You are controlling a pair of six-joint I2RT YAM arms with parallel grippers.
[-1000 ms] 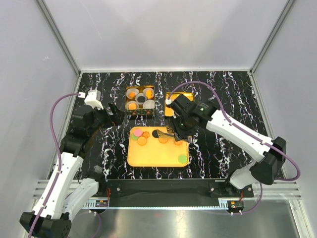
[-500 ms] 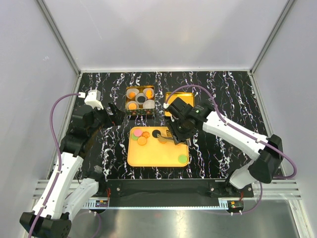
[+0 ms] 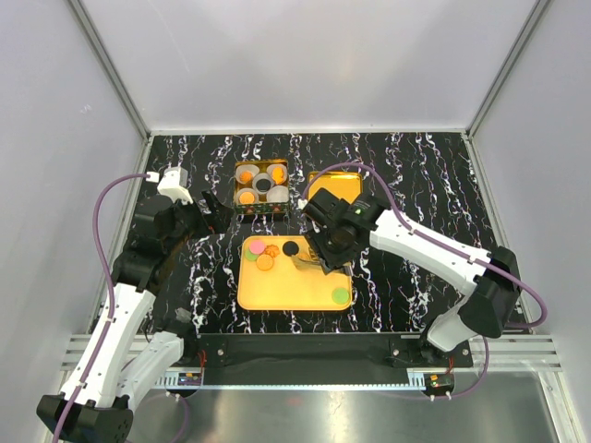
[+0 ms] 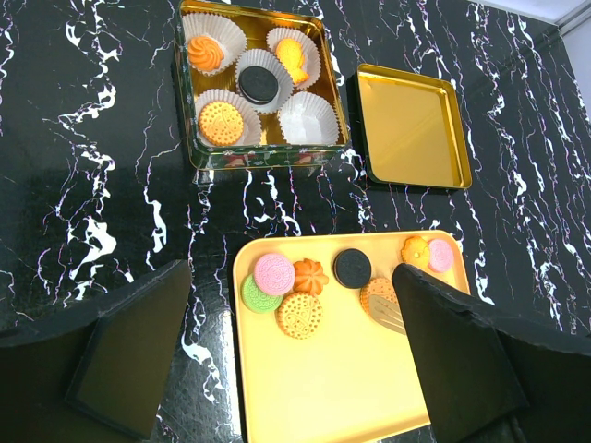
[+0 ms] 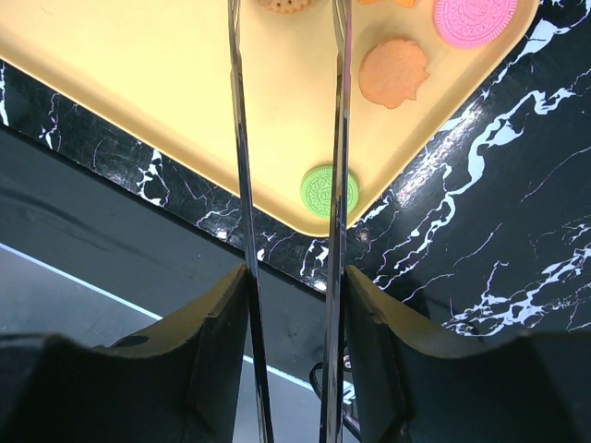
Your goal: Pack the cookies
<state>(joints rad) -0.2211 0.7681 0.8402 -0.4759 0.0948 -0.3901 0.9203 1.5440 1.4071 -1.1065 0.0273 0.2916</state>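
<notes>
Right pincer (image 5: 294,300) part-closed, gripping tongs (image 5: 240,185) | tips at cookies (image 4: 379,295) on tray (image 4: 314,397) | left pincer (image 4: 294,351) wide, empty

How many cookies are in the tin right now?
4: orange swirl back left, yellow one back right, black one in the middle, tan disc front left. Front-right cup is empty.

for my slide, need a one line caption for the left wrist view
Open left gripper frames a yellow tray of loose cookies and a gold square tin with one white paper cup empty

Assorted cookies (image 4: 300,316), flat, roughly nine on tray (image 4: 323,388)
</notes>
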